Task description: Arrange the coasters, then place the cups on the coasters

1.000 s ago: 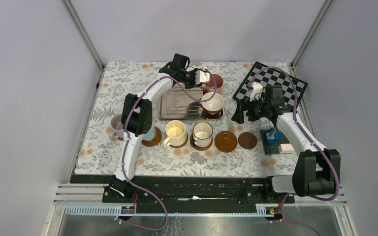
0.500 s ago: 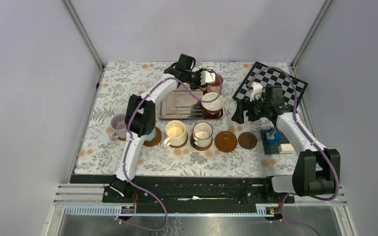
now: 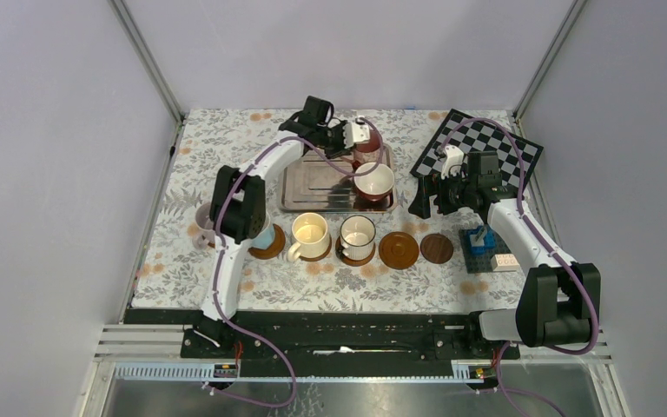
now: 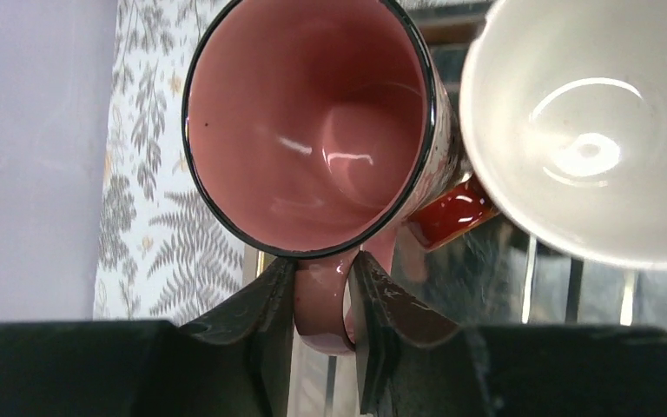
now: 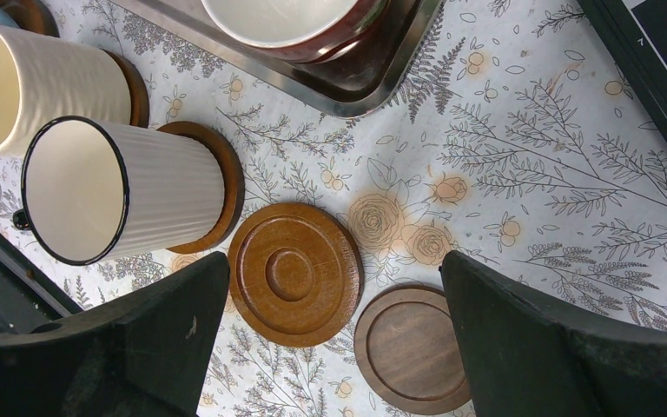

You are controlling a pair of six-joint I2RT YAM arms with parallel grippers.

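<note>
Two coasters in the near row are bare: a brown coaster (image 3: 399, 249) and, just to its right, a darker coaster (image 3: 437, 248). To their left along the same row, a white cup (image 3: 358, 233) and a cream cup (image 3: 310, 233) each stand on a coaster. Further left a light blue cup (image 3: 267, 235) also sits on one, half hidden by the left arm. A lilac cup (image 3: 204, 219) stands at the row's left end, but whether a disc lies under it I cannot tell. The right claw (image 5: 332, 269) hangs wide open above the two bare coasters, holding nothing.

Behind the row lies a metal tray (image 3: 313, 187), and two cups are on it. A red cup (image 3: 374, 181) with a white inside stands at its right side. Beyond that one, at the far end, is a pink cup (image 4: 313, 130). The left claw (image 4: 323, 265) is closed on the pink cup's handle, one finger on each side of the loop.

By my reckoning the coasters are laid out and four cups are placed. The pink and red ones are left to carry to the two bare coasters.
</note>
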